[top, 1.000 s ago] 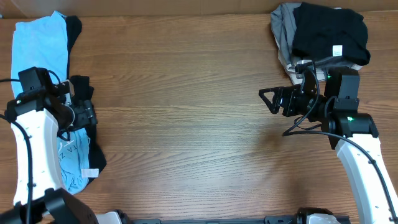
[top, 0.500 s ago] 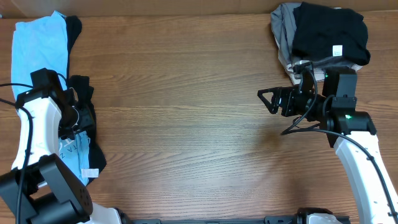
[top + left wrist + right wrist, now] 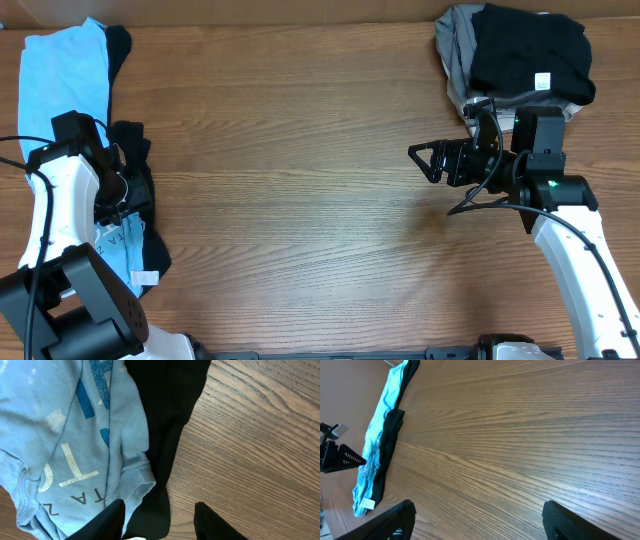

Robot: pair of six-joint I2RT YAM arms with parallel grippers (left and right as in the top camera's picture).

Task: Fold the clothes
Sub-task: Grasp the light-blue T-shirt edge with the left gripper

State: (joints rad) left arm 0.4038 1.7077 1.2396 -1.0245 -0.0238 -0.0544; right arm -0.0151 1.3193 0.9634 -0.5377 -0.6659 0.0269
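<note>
Since the blue sweatshirt (image 3: 65,435) and black garment (image 3: 170,420) at the left edge look limp and light, a hem pinch seems best; left gripper (image 3: 159,517) spread, empty; right gripper (image 3: 420,163) wide.

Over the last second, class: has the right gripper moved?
Yes. The right gripper has shifted slightly left, away from the black shirt.

table (image 3: 300,200) open mid | clothes heap (image 3: 62,80) left | folded stack (image 3: 530,50) far right

The left arm (image 3: 55,195) hides the middle of the blue shirt (image 3: 60,70). Its print (image 3: 94,390) runs off the left wrist view, unreadable. The grey garment (image 3: 452,60) lies mostly under the black garment (image 3: 525,45).
</note>
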